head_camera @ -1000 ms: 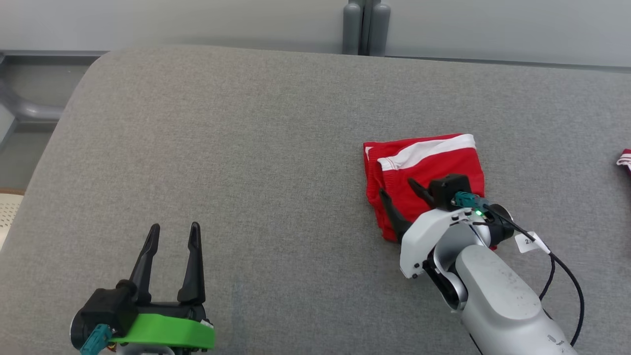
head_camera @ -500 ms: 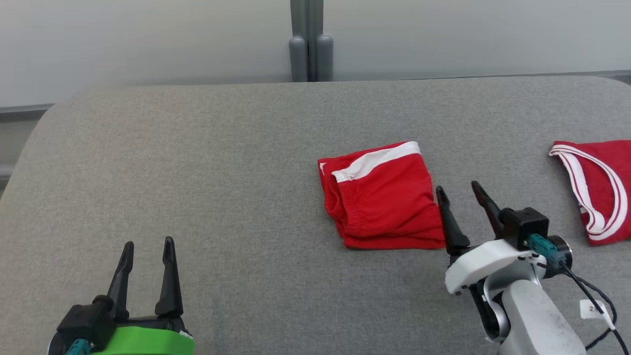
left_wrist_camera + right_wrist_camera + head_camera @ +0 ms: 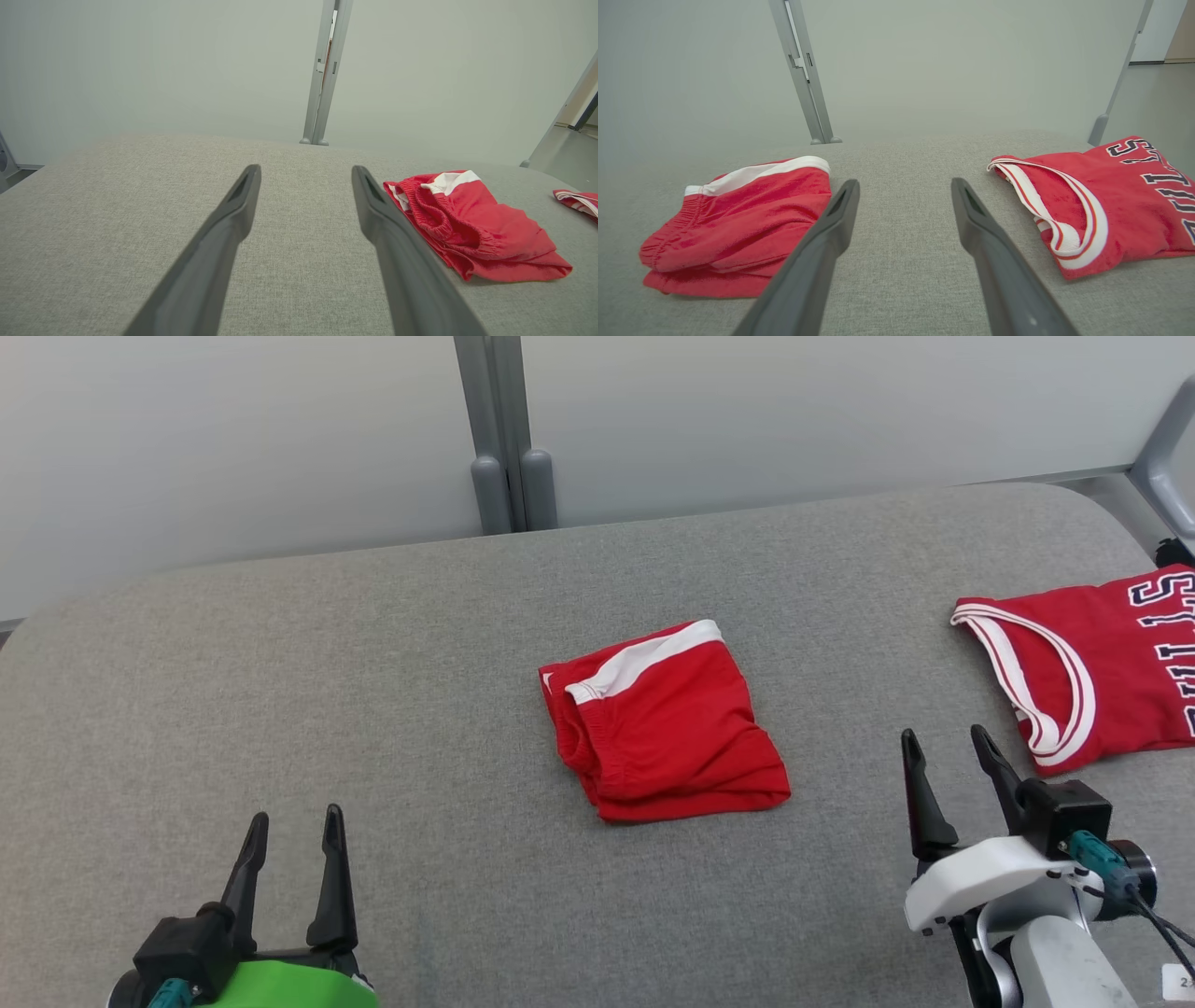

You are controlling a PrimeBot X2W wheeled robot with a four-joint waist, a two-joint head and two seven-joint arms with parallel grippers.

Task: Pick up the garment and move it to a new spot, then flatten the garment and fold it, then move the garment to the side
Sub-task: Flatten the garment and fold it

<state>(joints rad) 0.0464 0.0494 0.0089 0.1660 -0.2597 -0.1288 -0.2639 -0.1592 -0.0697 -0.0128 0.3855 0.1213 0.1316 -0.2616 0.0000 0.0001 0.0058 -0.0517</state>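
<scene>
Head view: folded shorts (image 3: pixel 663 723) on grey surface (image 3: pixel 373 691); left pincer (image 3: pixel 295 814), right pincer (image 3: pixel 943 734) wide, empty.

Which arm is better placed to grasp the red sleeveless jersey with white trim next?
Right: the right gripper is open beside the red sleeveless jersey; the left gripper sits far across the grey fabric surface.

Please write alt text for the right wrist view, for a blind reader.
Folded red shorts lie at the left and a red jersey at the right on a grey surface, with the open right end effector pointing between them.
</scene>
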